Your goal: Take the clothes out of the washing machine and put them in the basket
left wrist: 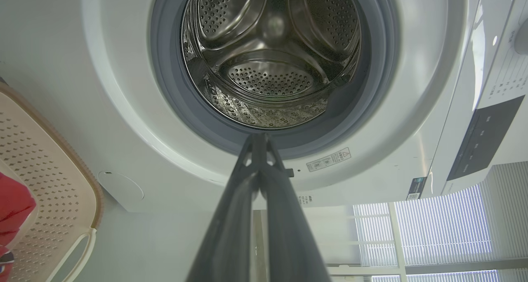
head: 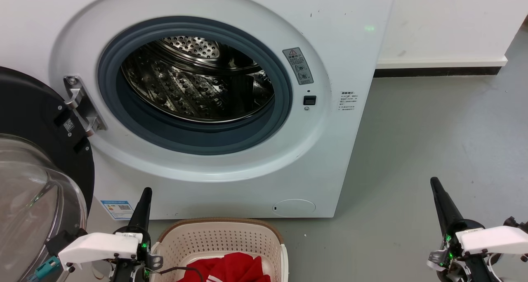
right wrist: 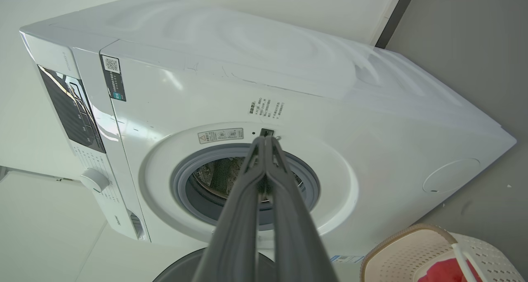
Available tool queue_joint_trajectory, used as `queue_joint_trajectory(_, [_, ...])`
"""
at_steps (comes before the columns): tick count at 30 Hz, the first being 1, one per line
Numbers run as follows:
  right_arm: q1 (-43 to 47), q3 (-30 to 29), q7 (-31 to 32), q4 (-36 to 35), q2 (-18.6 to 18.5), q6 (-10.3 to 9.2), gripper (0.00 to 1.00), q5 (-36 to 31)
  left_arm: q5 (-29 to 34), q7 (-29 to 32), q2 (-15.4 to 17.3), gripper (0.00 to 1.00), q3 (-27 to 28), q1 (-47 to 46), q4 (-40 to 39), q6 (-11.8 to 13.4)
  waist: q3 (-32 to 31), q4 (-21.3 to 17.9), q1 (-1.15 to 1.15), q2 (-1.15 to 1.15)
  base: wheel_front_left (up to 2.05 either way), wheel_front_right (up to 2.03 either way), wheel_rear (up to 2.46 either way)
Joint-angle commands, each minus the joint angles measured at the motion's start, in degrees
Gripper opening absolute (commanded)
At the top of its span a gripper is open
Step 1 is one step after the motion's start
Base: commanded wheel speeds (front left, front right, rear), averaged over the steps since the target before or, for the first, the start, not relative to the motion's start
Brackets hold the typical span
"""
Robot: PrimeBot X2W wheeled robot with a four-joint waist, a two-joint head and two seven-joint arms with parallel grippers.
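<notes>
The left hand [left wrist: 259, 141] has its two dark fingers pressed together along their length, with nothing between them. In the head view it sits at the lower left, fingers pointing up toward the front of the washing machine [head: 350, 46], just left of the basket [head: 218, 223] and apart from it. The right hand [right wrist: 264, 140] is closed the same way, tips touching and nothing gripped. In the head view it is at the lower right over the grey floor [head: 433, 129], well away from the basket and the machine.

The cream basket stands on the floor between the two hands, directly in front of the machine's lower panel. The red clothes [head: 233, 267] lie bunched inside it, with a white stripe showing on one fold near the bottom edge of the head view.

Beyond the basket the porthole is open, and inside the grey rubber ring [head: 189, 139] the perforated steel drum [head: 194, 88] shows bare metal. The black-rimmed glass door [head: 24, 108] is swung wide to the left, beside the left hand.
</notes>
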Motion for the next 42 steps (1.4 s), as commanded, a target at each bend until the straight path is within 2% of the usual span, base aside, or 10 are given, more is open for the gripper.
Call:
queue_joint_trajectory(1, [-1.3,-0.2,0.3,0.2,-0.1,-0.01,0.00,1.3,-1.0,0.2,-0.3,0.00,0.4,-1.0,0.0,-0.5,0.0,0.0,0.00,0.00,0.00,0.00,0.00])
queue_joint_trajectory(28, [-2.9,-1.6,1.5,2.4,0.2,-0.02,0.00,13.5,-11.6,2.9,-1.7,0.00,2.8,-1.9,0.8,-2.6,1.0,0.0,0.00,0.00,0.00,0.00,0.00])
queue_joint_trajectory(42, [-3.0,-1.9,1.7,2.4,0.4,-0.02,0.00,13.0,-11.5,2.9,-1.6,0.00,2.7,-1.8,0.8,-2.5,1.0,0.0,0.00,0.00,0.00,0.00,0.00])
